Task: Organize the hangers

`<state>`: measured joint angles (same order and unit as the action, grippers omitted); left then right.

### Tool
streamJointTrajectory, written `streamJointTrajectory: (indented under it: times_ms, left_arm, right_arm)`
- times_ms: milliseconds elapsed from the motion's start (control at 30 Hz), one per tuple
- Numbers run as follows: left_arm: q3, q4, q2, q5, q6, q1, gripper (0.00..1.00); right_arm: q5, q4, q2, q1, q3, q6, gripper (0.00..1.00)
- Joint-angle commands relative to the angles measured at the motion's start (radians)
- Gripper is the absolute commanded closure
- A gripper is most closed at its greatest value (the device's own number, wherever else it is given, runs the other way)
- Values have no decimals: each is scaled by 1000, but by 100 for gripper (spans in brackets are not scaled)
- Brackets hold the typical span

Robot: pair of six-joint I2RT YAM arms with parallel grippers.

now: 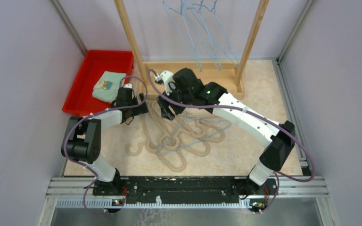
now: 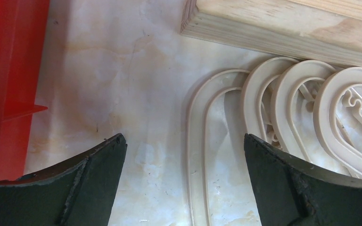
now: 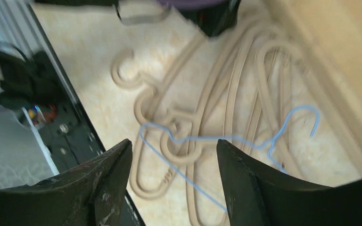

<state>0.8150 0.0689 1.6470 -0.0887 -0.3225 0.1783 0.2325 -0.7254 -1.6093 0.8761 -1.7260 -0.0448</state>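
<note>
A heap of beige hangers (image 1: 169, 141) lies on the table in front of the rack, with one light-blue wire hanger (image 1: 195, 135) across it. More blue wire hangers (image 1: 200, 33) hang from the rack's top bar. My left gripper (image 1: 140, 106) is open and low over the table at the heap's left end; one beige hanger's curved end (image 2: 202, 122) runs between its fingers without touching them. My right gripper (image 1: 166, 111) is open above the heap. The blue wire hanger (image 3: 226, 139) and the beige hangers (image 3: 217, 84) lie below it, and nothing is held.
The tall wooden rack (image 1: 129, 33) stands at the back, and its base board (image 2: 283, 28) lies just beyond the left gripper. A red bin (image 1: 87, 70) holding a folded cloth (image 1: 108, 86) sits at the back left, close to the left arm. Grey walls close both sides.
</note>
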Motion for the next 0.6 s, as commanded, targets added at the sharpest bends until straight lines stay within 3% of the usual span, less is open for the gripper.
streamJointTrajectory:
  times_ms: [0,133,300,400,567]
  left_arm:
    - [-20,8,-32,4,-5,-4,0]
    - [-21,9,-31,19,2,-5,0]
    - [-28,54,-71,308,104,11,1]
    - [-38,61,-140,479,163,64,0]
    - [-4,-55,-220,558,253,213,3]
  right_arm:
    - [-101,-11,11,18,158,45,34]
    - [-129,15,7,9,273,-30,35]
    - [-179,98,23,-28,359,-168,36]
    - [-267,104,49,-41,370,-198,36]
    - [-357,111,156,-100,416,-243,35]
